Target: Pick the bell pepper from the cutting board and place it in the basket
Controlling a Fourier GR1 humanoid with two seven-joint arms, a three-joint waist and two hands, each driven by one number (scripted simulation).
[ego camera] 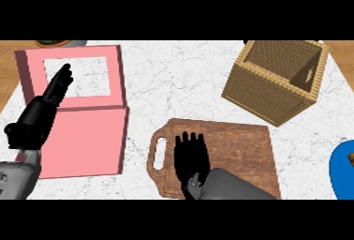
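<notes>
On the cutting board (235, 140), toward 6 o'clock, the right hand (191, 157) lay flat, fingers straight, with no bell pepper visible; such a pepper would likely be light, slick, best grasped round its middle.

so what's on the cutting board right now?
Only the right hand shows over the cutting board, fingers straight. No bell pepper is visible; the hand and forearm cover part of the board, so anything beneath them is hidden.

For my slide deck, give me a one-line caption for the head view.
Right hand open over the cutting board, basket beyond; left hand resting over a pink frame.
</notes>
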